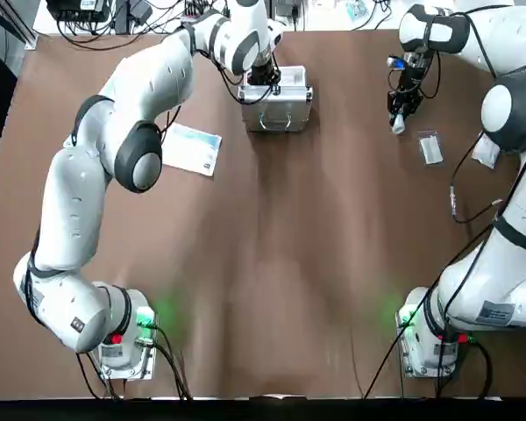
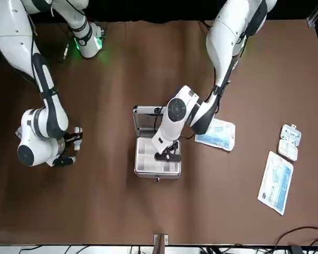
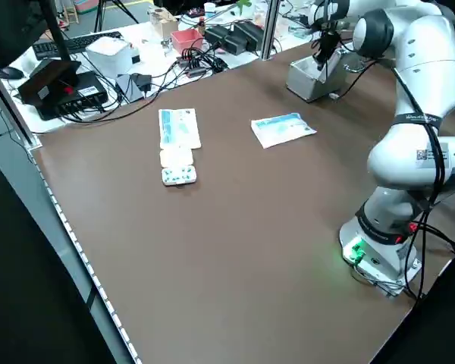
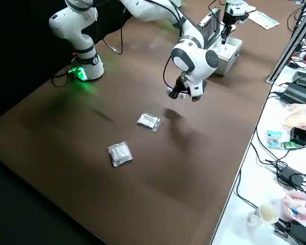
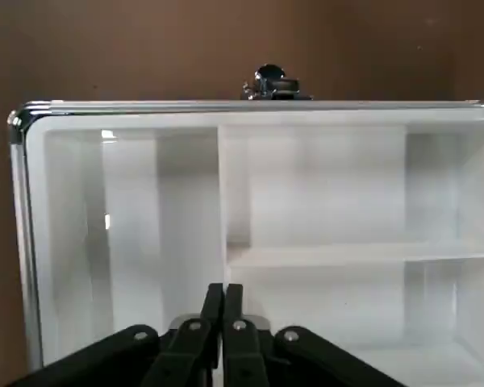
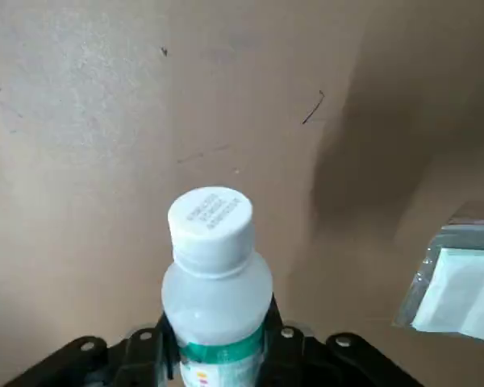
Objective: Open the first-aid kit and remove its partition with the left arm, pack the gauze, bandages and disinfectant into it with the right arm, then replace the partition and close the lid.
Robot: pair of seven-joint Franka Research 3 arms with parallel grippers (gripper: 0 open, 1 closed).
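1. The first-aid case (image 2: pixel 157 153) sits at the far side of the table (image 1: pixel 280 263) from my bases, its lid (image 2: pixel 147 123) standing open; the white partition (image 5: pixel 323 242) lies inside the case, its compartments bare.

2. My left gripper (image 5: pixel 223 302) is down in the case, over the partition; its two fingers are pressed together on the partition's thin dividing wall; in the front view it (image 2: pixel 166 155) sits above the tray near the case's side wall.

3. My right gripper (image 6: pixel 218 343) is off to the right of the case, well apart from it and raised above the table; its fingers are clamped on the disinfectant bottle (image 6: pixel 214 282), which stands up from them with its white cap on top and a green band on its label.

4. Two clear flat packets (image 4: pixel 149 121) (image 4: pixel 120 153) lie on the table near my right arm (image 1: pixel 508 219).

5. A white-blue printed packet (image 1: pixel 193 149) lies under my left arm (image 1: pixel 114 167), left of the case; another printed sheet (image 2: pixel 276 181) and a small white pill tray (image 2: pixel 288 142) lie farther left, well apart from the case.
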